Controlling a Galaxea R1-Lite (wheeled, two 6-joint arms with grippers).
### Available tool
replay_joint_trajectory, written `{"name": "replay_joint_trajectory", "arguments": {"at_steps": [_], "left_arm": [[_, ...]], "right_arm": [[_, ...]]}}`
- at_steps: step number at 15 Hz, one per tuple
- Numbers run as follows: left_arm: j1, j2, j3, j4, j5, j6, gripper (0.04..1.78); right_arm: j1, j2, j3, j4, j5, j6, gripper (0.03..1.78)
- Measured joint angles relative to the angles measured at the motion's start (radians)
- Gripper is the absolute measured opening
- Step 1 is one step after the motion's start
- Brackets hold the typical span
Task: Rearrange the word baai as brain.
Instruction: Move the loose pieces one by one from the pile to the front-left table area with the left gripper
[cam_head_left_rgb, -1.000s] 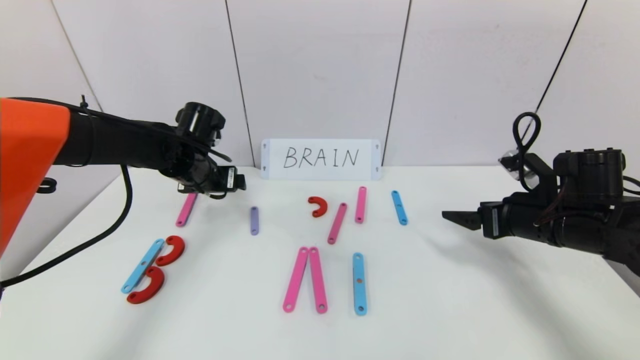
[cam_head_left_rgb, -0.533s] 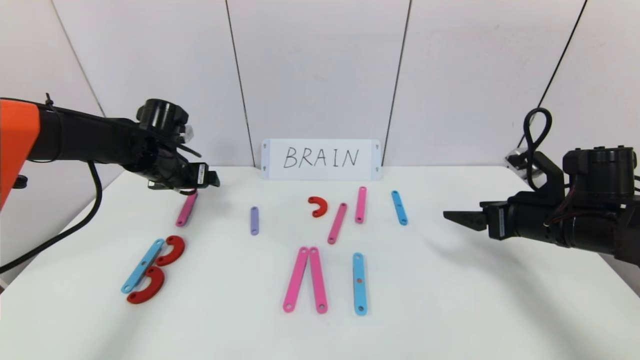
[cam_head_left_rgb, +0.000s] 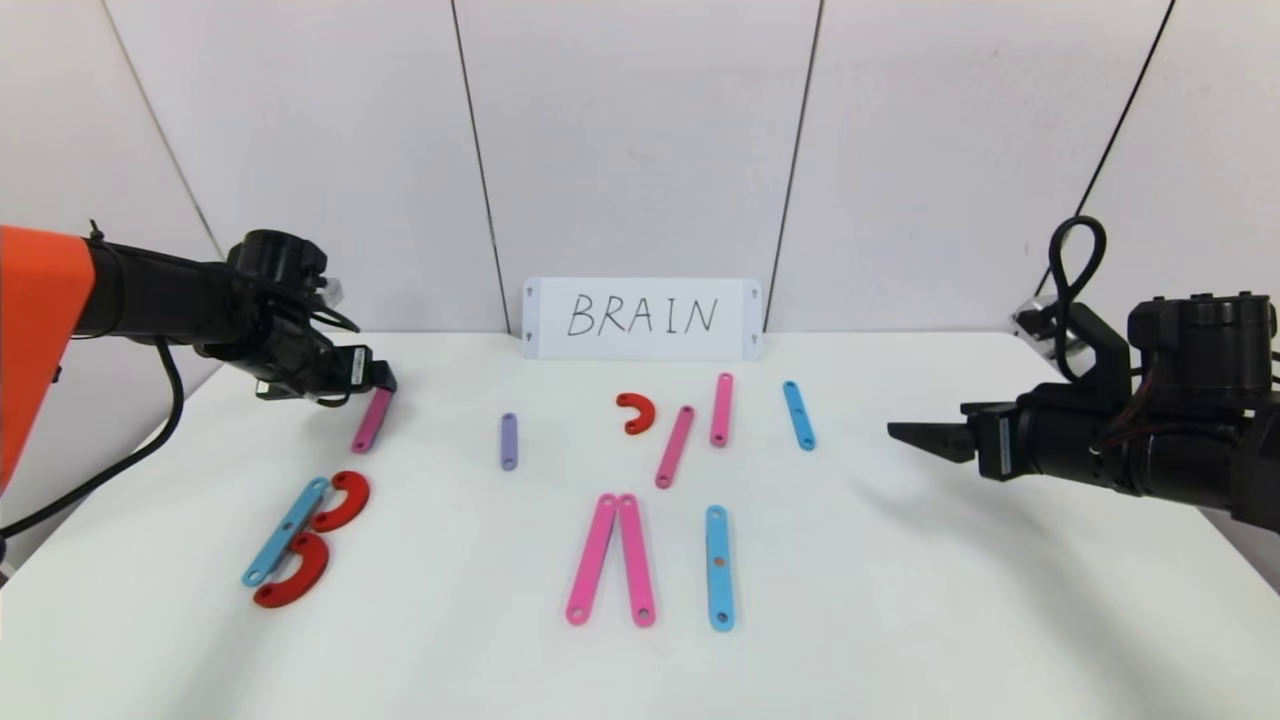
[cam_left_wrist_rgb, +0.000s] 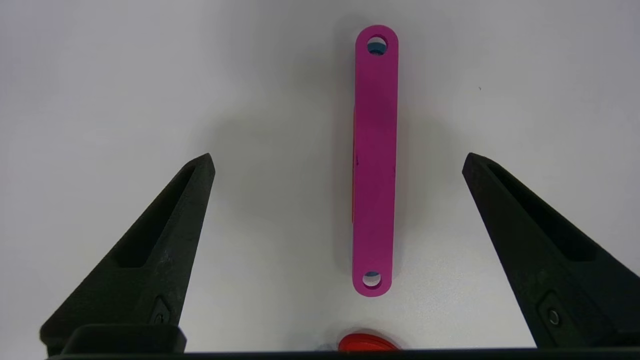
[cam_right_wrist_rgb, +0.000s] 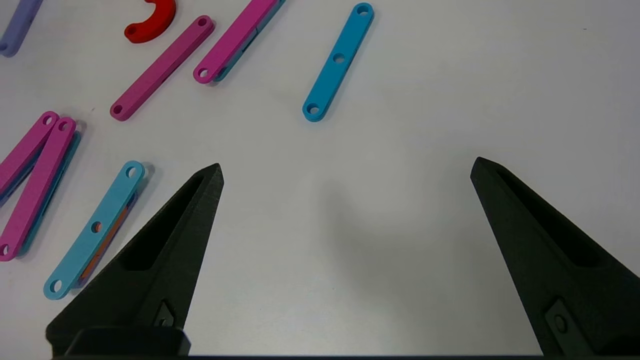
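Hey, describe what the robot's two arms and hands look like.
Both arms are black with exposed black cables; the left one has an orange upper cover. The left hand and right hand each have two matte black, pointed wedge-shaped fingers with hollowed sides.

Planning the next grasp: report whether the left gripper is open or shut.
Open. The left gripper has its fingers spread wide apart, empty, either side of the pink strip lying flat below.

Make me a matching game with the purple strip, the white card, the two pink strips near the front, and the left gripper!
Things:
1. purple strip
2. white card
3. two long pink strips
4. left gripper

States:
A. propped against the back wall
B. open, over a pink strip
C. lying alone, touching nothing
D. meeting at their far ends, spread apart nearer the robot

Pairs: 1-C, 2-A, 3-D, 4-B
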Motion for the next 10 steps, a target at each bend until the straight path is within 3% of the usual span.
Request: {"name": "replay_joint_trajectory", "arguments": {"at_steps": [6,10], "left_arm": [[0.004,0.045,0.001,0.003,-0.043,0.0,1.73],[0.002,0.063,-0.002,0.001,-0.047,0.0,1.47]], "right_arm": [[0.0,0.005,0.004,0.0,0.0,-0.003,1.73],[0.0,0.004,0.004,0.0,0.0,-0.003,1.73]]}}
